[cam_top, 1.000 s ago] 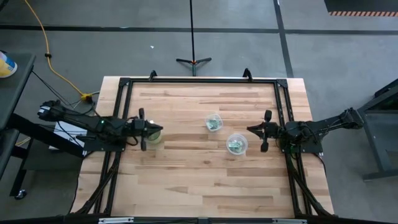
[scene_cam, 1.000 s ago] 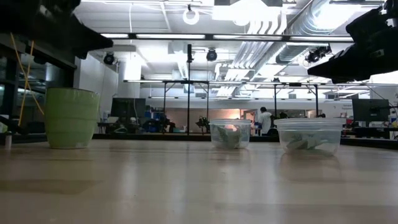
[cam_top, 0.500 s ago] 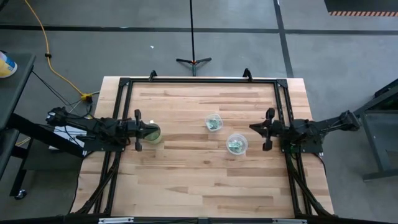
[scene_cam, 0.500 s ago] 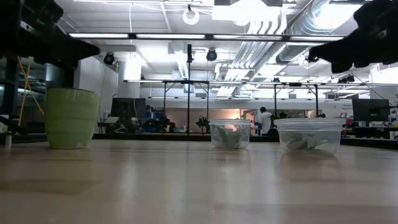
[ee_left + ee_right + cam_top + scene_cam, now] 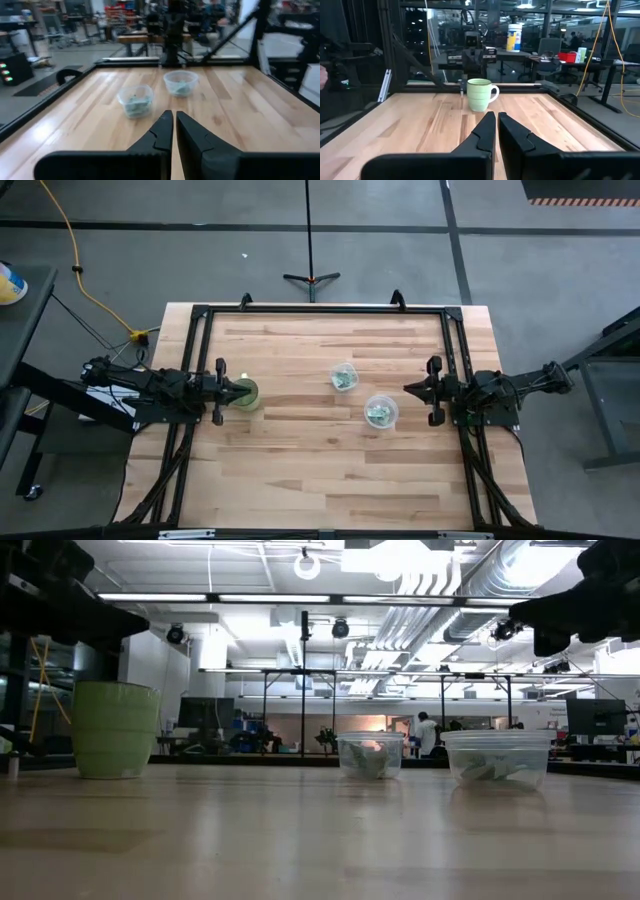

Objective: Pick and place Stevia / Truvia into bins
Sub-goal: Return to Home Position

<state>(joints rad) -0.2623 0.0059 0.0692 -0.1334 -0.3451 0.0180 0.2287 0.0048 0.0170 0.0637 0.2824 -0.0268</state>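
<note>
Two clear cups stand on the wooden table, one point(image 5: 344, 376) nearer the far edge, the other point(image 5: 381, 411) to its right and nearer. Both hold crinkled pale green packets point(image 5: 134, 103) point(image 5: 493, 770) on their bottoms. No loose packet shows on the table. My left gripper point(image 5: 215, 390) is shut and hovers at the table's left side, just left of a solid green mug point(image 5: 243, 392). My right gripper point(image 5: 433, 392) is shut and hovers at the right side, to the right of the cups. In the wrist views both grippers point(image 5: 174, 120) point(image 5: 496, 120) are empty.
The green mug point(image 5: 480, 94) stands upright by the left gripper, with its handle toward the table's far side. A black frame point(image 5: 320, 309) runs along the table's far, left and right edges. Bare wood point(image 5: 320, 470) spreads across the near half. A person point(image 5: 428, 732) stands far behind in the room.
Both arms have drawn back from the middle: the left gripper toward the table's left edge, uncovering the green mug, and the right gripper a little toward the right edge. The cups and their packets have stayed still.
</note>
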